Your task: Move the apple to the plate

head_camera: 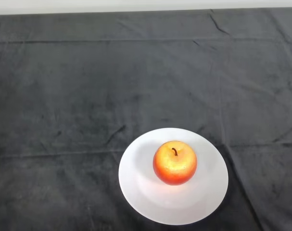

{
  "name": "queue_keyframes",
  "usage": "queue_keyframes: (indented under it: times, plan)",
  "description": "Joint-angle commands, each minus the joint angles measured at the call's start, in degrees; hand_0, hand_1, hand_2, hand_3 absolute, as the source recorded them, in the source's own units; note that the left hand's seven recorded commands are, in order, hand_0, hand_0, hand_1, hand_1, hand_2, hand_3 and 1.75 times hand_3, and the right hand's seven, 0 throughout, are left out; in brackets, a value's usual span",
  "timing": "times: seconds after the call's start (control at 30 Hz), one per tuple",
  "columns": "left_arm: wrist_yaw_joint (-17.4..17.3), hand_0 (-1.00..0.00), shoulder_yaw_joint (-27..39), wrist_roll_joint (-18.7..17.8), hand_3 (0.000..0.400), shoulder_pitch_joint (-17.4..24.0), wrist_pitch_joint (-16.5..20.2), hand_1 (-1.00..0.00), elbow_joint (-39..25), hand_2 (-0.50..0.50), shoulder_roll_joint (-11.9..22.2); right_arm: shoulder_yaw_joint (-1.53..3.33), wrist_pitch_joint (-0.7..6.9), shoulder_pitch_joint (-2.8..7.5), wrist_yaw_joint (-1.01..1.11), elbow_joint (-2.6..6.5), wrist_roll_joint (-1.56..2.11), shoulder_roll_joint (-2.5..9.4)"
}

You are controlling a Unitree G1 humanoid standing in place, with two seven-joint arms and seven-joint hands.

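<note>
We scan from left to right: the dark cloth (64, 96) lies bare on the left, and lower right of centre we find the white plate (136, 192) with the apple (174, 162) sitting upright on it, stem up, about in its middle. We judge the task done; nothing looks left to move. Our left arm is nowhere in view, so we cannot place anything relative to it or tell its state. The plate's near rim stops just short of the bottom edge of the view.
</note>
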Motion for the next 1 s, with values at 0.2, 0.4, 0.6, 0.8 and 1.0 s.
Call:
queue_keyframes:
  times: [0.2, 0.4, 0.6, 0.8, 1.0]
  plan:
    - [1.0, 0.0, 4.6, -1.8, 0.0, 1.3, -3.9, 0.0, 5.5, 0.0, 6.6, -0.39, 0.08, -0.12, 0.2, -0.32, -0.03, -1.66]
    - [2.2, 0.0, 6.1, -1.8, 0.0, 0.0, -5.7, 0.0, 9.6, 0.0, 6.8, -0.44, 0.11, -0.12, 0.2, -0.26, -0.03, -1.68]
    - [3.0, 0.0, 6.3, -1.4, 0.0, -1.9, -6.6, 0.0, 12.9, 0.0, 6.6, -0.49, 0.13, -0.12, 0.2, -0.21, -0.03, -1.71]
    - [2.6, 0.0, 6.5, -1.5, 0.0, -2.9, -7.0, 0.0, 14.9, 0.0, 6.8, -0.54, 0.15, -0.11, 0.2, -0.17, -0.03, -1.73]
    - [2.2, 0.0, 6.5, -1.4, 0.0, -3.5, -7.7, 0.0, 16.3, 0.0, 6.8, -0.59, 0.17, -0.11, 0.2, -0.13, -0.04, -1.76]
